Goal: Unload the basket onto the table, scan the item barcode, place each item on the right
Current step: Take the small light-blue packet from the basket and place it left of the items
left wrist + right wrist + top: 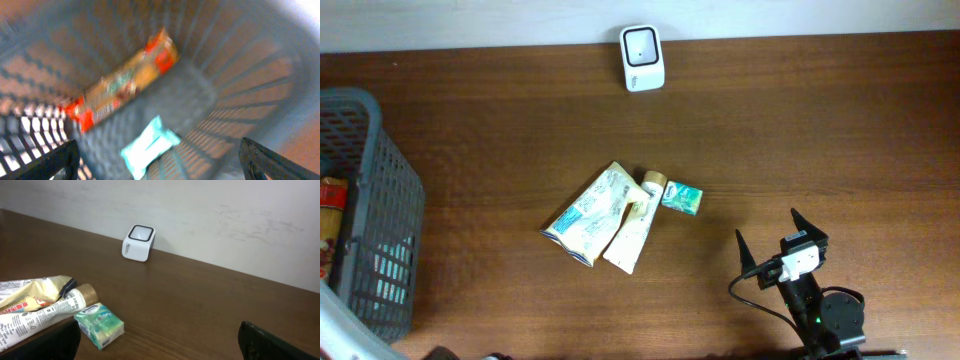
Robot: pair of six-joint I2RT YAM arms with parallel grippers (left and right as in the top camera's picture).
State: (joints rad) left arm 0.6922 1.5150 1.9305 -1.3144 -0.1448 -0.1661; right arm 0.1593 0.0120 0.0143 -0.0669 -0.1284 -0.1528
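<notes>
Near the middle of the table (820,130) lie three items in a tight cluster. A flat pouch (587,215) with pale printed sides lies slantwise. A white tube (635,228) with a tan cap lies along its right edge, touching it. Just beside the tube's cap sits a small green pack (681,198). In the right wrist view the tube (47,311) overlaps the crumpled end of the pouch (30,291), and the green pack (99,325) rests against the tube below the cap.

At the table's far edge, against the pale wall (225,215) and well apart from the cluster, stands the white scanner (642,57). Its dark-framed window (140,231) faces up.

On the near right side of the table, the right gripper (766,223) is released, its two dark fingers spread in a wide V with nothing between them. It is apart from the green pack, and its camera looks across the table toward the cluster and scanner.

At the table's left edge stands a grey mesh basket (390,190). The left gripper (160,142) hangs over its inside, fingers spread to the corners of its own view and holding nothing. That view is blurred. On the basket floor lie a long orange packet (125,82) and, nearer the gripper, a teal pack (150,147), apart from each other.
</notes>
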